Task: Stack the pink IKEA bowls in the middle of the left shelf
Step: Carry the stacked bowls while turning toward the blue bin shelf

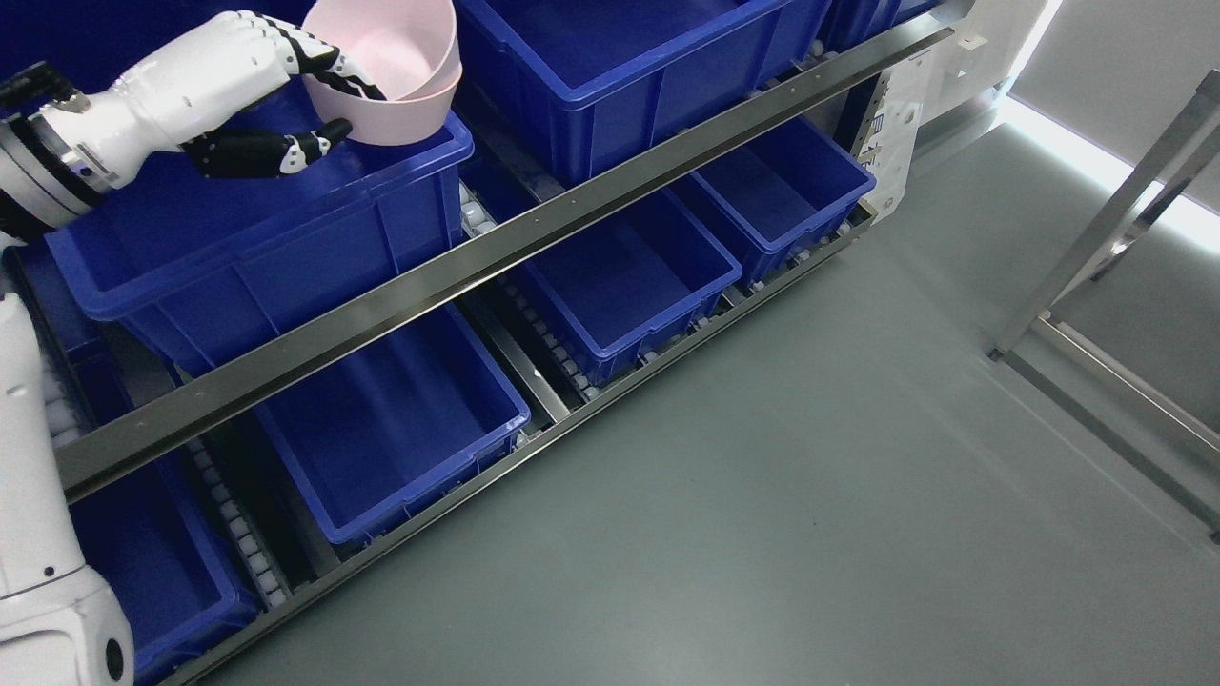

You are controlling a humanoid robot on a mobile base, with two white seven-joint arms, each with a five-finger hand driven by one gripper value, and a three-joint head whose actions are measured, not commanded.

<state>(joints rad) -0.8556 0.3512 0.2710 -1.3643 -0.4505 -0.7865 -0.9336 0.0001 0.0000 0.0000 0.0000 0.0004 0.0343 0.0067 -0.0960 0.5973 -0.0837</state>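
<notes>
No text could be read anywhere. A white plate [896,124] at the shelf end carried small blue marks, too blurred to make out.

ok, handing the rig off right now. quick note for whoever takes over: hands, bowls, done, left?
Left hand: shut on the pink bowls, fingers over the near rim, thumb under the wall. It looks like two bowls nested, tilted, held above the far right corner of the upper-shelf blue bin.
Right hand: not in view. A segment of the left arm shows at the lower left edge.
Done: bowls appear nested and gripped.
Left: the stack is not yet released; it probably needs lowering into the bin and letting go. The bin's inside looks empty from here.
</notes>
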